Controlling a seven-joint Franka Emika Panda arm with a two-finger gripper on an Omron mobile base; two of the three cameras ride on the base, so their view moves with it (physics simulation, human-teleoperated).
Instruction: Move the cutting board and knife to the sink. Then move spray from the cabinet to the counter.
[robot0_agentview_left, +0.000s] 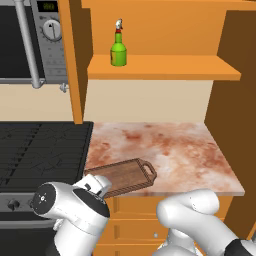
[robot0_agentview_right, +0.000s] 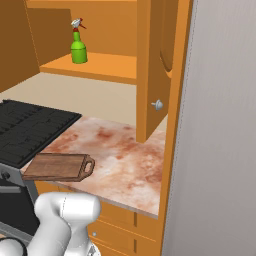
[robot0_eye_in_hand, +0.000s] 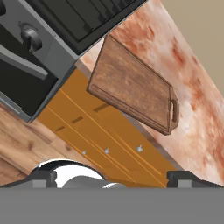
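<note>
The brown cutting board (robot0_agentview_left: 123, 176) (robot0_agentview_right: 56, 166) (robot0_eye_in_hand: 133, 85) lies on the counter (robot0_agentview_left: 170, 145) (robot0_agentview_right: 127, 157) (robot0_eye_in_hand: 194, 94) at its front edge beside the stove. Its loop handle points right, and one long side reaches over the edge. My gripper (robot0_eye_in_hand: 113, 178) is open and holds nothing. It hovers in front of the drawers, apart from the board, with fingertips (robot0_eye_in_hand: 42, 178) spread wide. The green spray (robot0_agentview_left: 118, 49) (robot0_agentview_right: 78, 47) stands upright on the shelf of the open cabinet (robot0_agentview_left: 165, 68) (robot0_agentview_right: 150, 75). The knife and the sink are out of view.
A black stove (robot0_agentview_left: 40, 145) (robot0_agentview_right: 25, 127) (robot0_eye_in_hand: 83, 13) borders the counter on the left, under a microwave (robot0_agentview_left: 30, 35). The open cabinet door with its knob (robot0_agentview_right: 157, 104) hangs over the counter's right part. A tall grey panel (robot0_agentview_right: 220, 125) closes the right side. Orange drawers (robot0_eye_in_hand: 100, 131) sit below.
</note>
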